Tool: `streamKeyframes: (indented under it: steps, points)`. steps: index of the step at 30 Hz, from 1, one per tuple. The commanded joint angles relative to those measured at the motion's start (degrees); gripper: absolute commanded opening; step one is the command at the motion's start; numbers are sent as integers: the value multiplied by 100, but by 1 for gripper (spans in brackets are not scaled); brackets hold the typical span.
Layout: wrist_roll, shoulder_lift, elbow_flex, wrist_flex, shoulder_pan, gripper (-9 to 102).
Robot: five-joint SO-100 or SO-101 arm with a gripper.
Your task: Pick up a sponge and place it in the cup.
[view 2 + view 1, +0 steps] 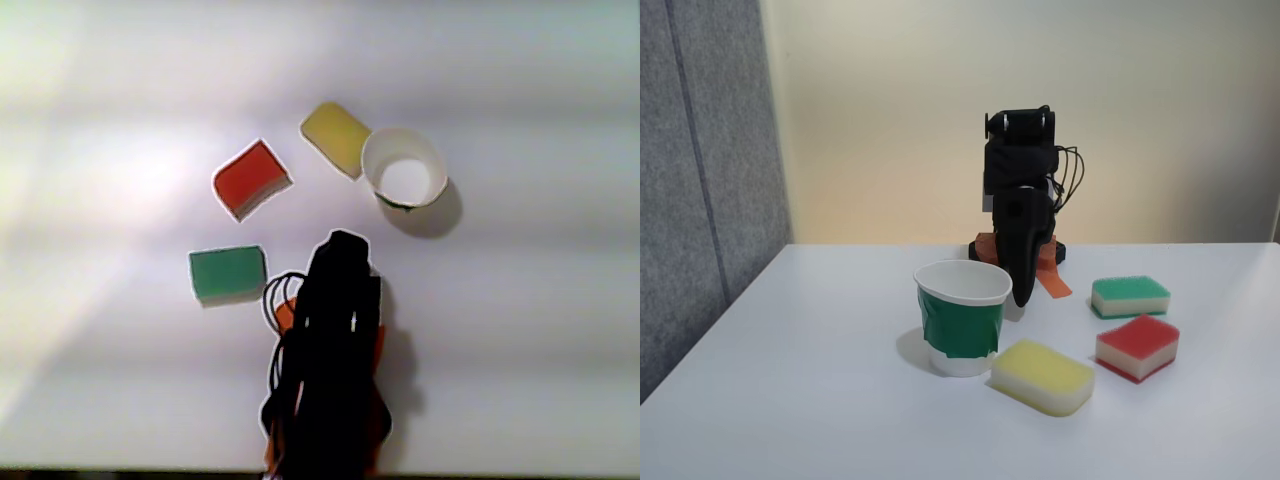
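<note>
The sponge [1137,346] with a red top and white middle lies flat on the white table at the right of the fixed view; from above the sponge [251,178] sits left of centre. The cup [962,315], white with a dark green band, stands upright and holds nothing; its open mouth shows in the cup [403,168] from above. My black gripper [1025,290] hangs low behind the cup, tip toward the table, apart from the sponge. In the other view the gripper [345,245] points between sponge and cup. Its jaws are too dark to read.
A yellow sponge [1042,375] lies right in front of the cup, nearly touching it. A green-topped sponge [1130,296] rests behind the red one. A grey partition [700,180] borders the table's left side. Black cables [275,300] loop beside the arm.
</note>
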Motion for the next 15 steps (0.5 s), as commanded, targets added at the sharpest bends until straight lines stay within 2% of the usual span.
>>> streamKeyframes:
  steps: [1,15]
  points:
    - [79,70,255,88,149,0]
    - [26,70,255,44,149,0]
